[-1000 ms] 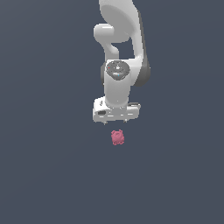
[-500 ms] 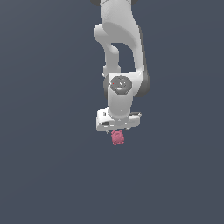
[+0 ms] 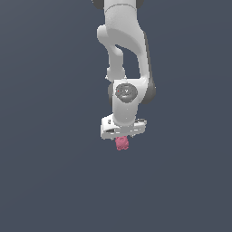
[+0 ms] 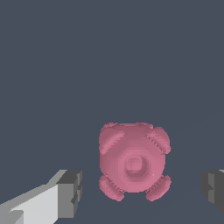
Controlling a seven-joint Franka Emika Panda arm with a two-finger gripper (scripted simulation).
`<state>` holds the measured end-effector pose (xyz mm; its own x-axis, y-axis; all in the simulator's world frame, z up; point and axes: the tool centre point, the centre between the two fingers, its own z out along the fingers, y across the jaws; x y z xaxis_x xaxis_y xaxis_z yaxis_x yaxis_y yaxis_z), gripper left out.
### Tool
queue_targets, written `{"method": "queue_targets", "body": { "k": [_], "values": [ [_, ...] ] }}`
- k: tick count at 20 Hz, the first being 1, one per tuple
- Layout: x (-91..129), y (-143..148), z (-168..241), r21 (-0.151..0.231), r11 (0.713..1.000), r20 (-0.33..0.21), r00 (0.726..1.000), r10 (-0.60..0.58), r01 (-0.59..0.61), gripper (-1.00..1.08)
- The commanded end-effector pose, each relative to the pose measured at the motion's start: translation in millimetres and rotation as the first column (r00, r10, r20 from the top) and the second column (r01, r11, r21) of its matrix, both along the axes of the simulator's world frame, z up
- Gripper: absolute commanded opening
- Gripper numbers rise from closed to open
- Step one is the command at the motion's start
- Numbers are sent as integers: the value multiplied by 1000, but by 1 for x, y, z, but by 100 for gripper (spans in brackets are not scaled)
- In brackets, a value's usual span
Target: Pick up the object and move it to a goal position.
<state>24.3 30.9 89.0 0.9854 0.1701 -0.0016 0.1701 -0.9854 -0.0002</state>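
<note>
The white hand (image 3: 121, 138) has come down towards the object (image 3: 121, 143). One second ago it hung clearly above the pink-red lump with bare worktop between them; half a second ago it was nearly touching; now, just below the centre of the exterior view, most of the lump still shows under the hand's body.

The wrist view confirms the alignment. The knobbly lump (image 4: 132, 164), round with raised bumps at its corners, sits in the lower middle of that picture between the two dark finger pads (image 4: 70, 193), one at lower left and the other at the lower right edge. The fingers stand apart, with visible gaps to the lump on both sides, so nothing is gripped yet. The lump appears to rest on the dark grey worktop (image 3: 54, 181), in the same spot as before.

The approach is not finished yet, but the hand is centred well enough for a grasp. The next step is probably to go down further, close the fingers on the lump, then lift. No goal marker is visible in either view.
</note>
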Motion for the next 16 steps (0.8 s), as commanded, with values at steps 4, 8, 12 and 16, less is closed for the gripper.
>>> {"method": "queue_targets", "body": {
  "k": [4,8,12,16],
  "values": [
    [0,0,-18,0,1000,0,1000,0,0,100],
    [-1,0,-39,0,1000,1,1000,1,-1,100],
    [0,0,-49,0,1000,1,1000,1,-1,100],
    [1,0,-50,0,1000,1,1000,1,-1,-100]
  ]
}}
